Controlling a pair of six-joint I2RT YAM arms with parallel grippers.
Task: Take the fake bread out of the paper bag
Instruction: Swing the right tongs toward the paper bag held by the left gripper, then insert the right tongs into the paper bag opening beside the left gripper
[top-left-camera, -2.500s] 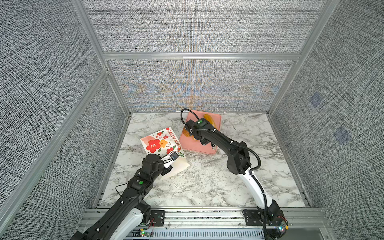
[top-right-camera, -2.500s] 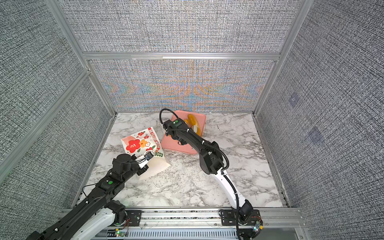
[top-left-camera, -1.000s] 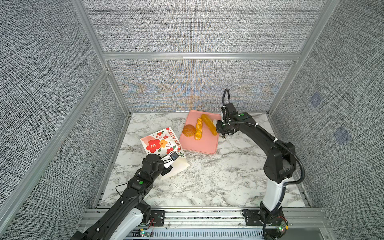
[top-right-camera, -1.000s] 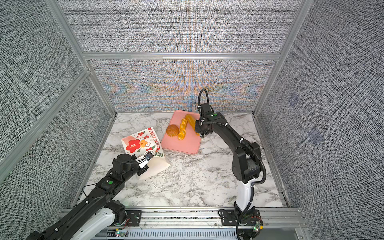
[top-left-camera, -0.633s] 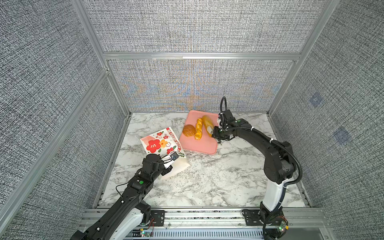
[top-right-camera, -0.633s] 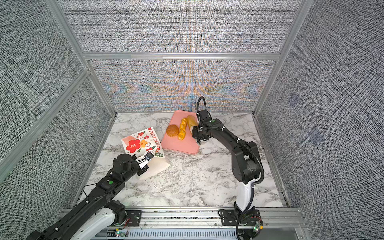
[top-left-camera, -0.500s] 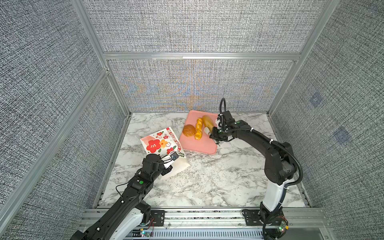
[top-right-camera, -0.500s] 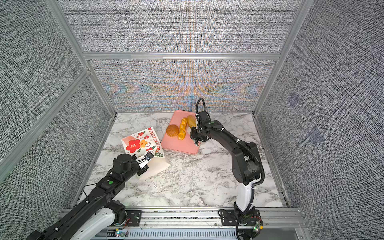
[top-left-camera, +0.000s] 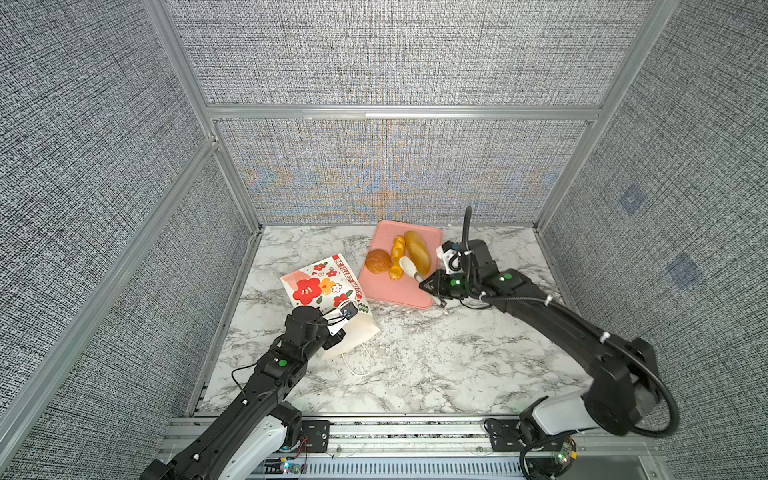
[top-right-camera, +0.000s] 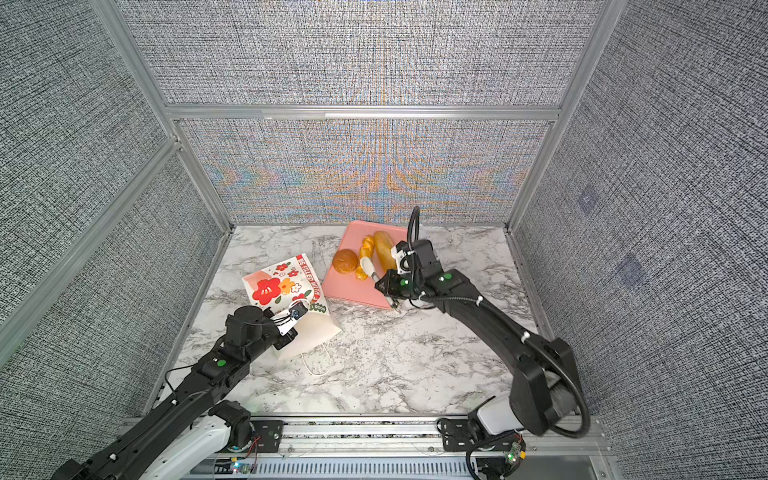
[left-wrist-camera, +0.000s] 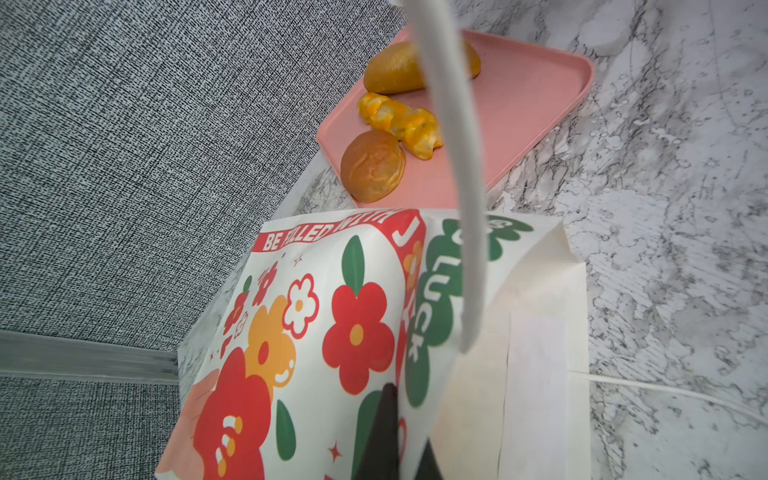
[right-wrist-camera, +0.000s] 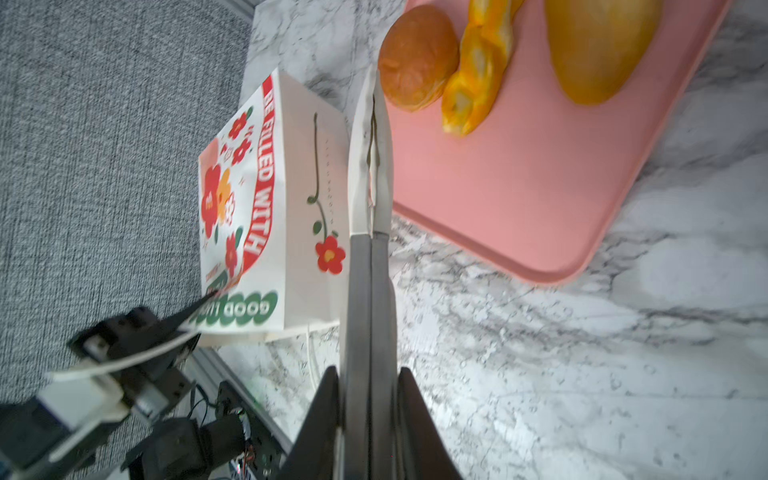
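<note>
Paper bag (top-left-camera: 320, 286) on its side on the marble table (top-left-camera: 436, 353), printed face up. Its long axis runs from the back left, where the folded bottom sits, to the front right, where the mouth (top-left-camera: 353, 334) opens toward my side of the cell. One cord handle (top-left-camera: 358, 365) trails on the table in front of it.

My left gripper (right-wrist-camera: 201, 309) is clenched on the bag's upper wall at the mouth rim. My right gripper (top-left-camera: 424, 286) hangs over the pink tray (top-left-camera: 399, 295) with its jaws closed on a pair of white-tipped tongs. Its fingers point to the left, with the tips of the tongs over the tray.

Three pieces of bread lie side by side on that tray: round bun (top-left-camera: 377, 261), twisted stick and long loaf (top-left-camera: 417, 251). The two long pieces lie with their axes running front to back. No view looks into the bag, so I cannot tell whether any bread is left inside.

Governing relation: the bag lies to the left of the right jaws, just beside the tray, but its mouth faces away from them, toward the front. I judge that the right arm, the one holding the tongs, must swing round to the front. It would then line its fingers up with the bag's long axis and open before entering. The left arm is nearer but is occupied holding the rim.
</note>
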